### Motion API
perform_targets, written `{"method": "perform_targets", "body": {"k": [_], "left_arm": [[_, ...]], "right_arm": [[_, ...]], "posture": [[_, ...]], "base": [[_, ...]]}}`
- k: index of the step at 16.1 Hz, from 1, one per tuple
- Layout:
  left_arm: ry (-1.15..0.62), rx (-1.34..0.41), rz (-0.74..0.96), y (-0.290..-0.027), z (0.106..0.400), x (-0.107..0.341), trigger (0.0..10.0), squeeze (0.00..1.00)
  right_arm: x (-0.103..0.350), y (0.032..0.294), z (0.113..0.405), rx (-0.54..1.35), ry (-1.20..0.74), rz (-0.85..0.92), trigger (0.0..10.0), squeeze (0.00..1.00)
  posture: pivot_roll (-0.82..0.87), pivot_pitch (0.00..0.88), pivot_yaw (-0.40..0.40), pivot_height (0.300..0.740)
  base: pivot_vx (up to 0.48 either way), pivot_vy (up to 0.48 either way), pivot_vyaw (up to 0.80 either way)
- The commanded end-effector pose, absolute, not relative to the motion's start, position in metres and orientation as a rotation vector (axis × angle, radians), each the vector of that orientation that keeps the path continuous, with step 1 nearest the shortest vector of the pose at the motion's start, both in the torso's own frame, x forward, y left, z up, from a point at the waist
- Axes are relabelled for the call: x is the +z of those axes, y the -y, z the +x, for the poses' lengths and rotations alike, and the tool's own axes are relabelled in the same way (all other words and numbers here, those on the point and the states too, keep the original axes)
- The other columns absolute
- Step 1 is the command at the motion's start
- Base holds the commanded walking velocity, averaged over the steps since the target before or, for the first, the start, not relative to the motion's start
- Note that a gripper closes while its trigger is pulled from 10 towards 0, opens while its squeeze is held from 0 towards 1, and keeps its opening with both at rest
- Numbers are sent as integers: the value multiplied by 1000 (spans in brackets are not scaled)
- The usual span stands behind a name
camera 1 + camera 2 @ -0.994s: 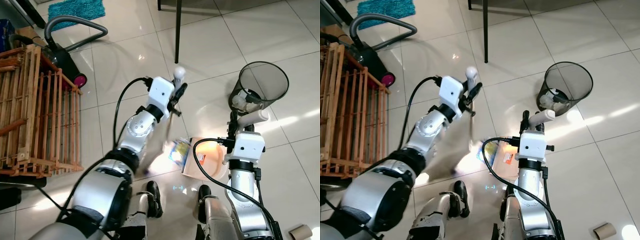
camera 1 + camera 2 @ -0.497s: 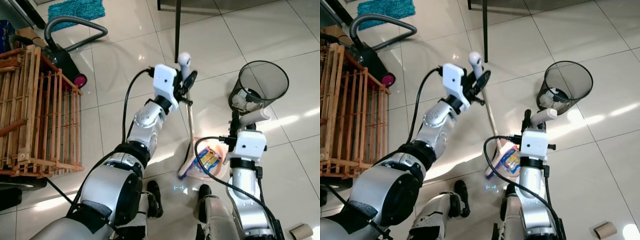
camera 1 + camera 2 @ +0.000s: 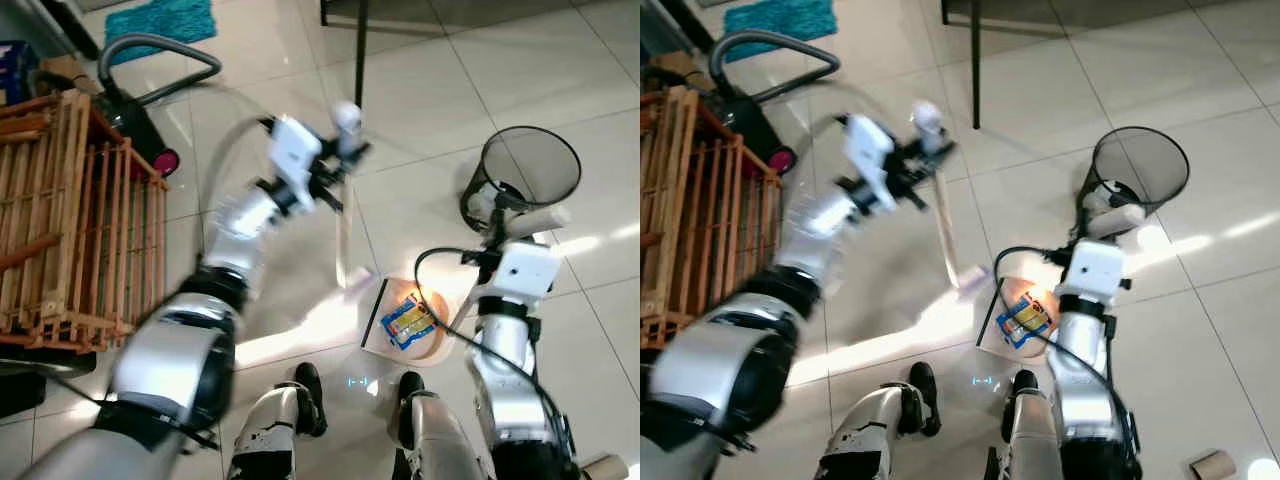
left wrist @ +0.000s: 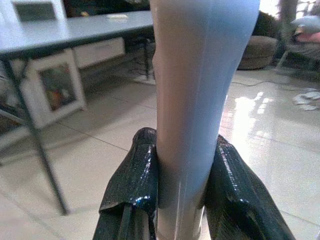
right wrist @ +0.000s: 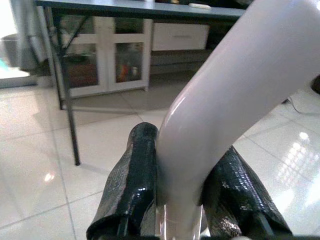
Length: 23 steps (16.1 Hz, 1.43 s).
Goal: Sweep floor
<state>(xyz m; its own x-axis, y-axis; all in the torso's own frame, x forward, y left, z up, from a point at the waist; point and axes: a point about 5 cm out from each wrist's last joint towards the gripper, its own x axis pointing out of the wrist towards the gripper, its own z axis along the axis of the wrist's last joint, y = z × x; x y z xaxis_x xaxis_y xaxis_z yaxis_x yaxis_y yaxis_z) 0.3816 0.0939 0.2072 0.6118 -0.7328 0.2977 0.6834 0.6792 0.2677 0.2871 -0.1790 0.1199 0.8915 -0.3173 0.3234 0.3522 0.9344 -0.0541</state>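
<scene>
We hold broom handle [image 4: 197, 90] in left gripper [image 3: 345, 165], fingers [image 4: 131, 190] clamped on either side. Shaft runs long axis down and toward our feet; broom head [image 3: 352, 278] just beside dustpan [image 3: 380, 325], on its left edge.

Right gripper [image 5: 182, 200] clasps dustpan handle [image 5: 225, 95]. Blue-yellow wrapper [image 3: 406, 320] already lies in pan.

Next, we judge, head moves left away from pan, and pan lifts toward bin; left arm nearer.

Around: mesh bin [image 3: 530, 170] beyond right arm, wooden crate [image 3: 70, 220] and vacuum cleaner [image 3: 130, 115] left, table leg [image 3: 360, 50] ahead, well apart. Nothing blocks path.
</scene>
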Motion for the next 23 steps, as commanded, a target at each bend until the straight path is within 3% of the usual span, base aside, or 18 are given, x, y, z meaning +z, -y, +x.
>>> {"method": "perform_targets", "body": {"k": [1, 3, 6, 10, 17, 23], "left_arm": [[458, -756, 156, -112, 383, 218, 10000, 0], [406, -663, 175, -135, 384, 209, 10000, 0], [217, -449, 240, -176, 373, 161, 10000, 0], [59, -424, 170, -172, 346, 121, 10000, 0], [39, -236, 159, -188, 310, 127, 10000, 0], [76, -272, 172, -167, 303, 135, 10000, 0]], "right_arm": [[98, 187, 284, -372, 204, -64, 10000, 0], [104, 187, 291, -338, 208, -28, 10000, 0], [128, 195, 304, -340, 206, 45, 10000, 0], [178, 198, 313, -277, 269, 70, 10000, 0], [260, 210, 308, -252, 409, 182, 10000, 0], [302, 216, 308, -223, 478, 187, 10000, 0]], "posture": [[55, 271, 158, 740], [46, 236, 167, 740], [3, 209, 177, 740], [-4, 180, 151, 740], [9, 132, 113, 740], [-5, 102, 86, 740]], "base": [[0, 0, 0], [0, 0, 0], [0, 0, 0], [0, 0, 0], [0, 0, 0], [0, 0, -605]]}}
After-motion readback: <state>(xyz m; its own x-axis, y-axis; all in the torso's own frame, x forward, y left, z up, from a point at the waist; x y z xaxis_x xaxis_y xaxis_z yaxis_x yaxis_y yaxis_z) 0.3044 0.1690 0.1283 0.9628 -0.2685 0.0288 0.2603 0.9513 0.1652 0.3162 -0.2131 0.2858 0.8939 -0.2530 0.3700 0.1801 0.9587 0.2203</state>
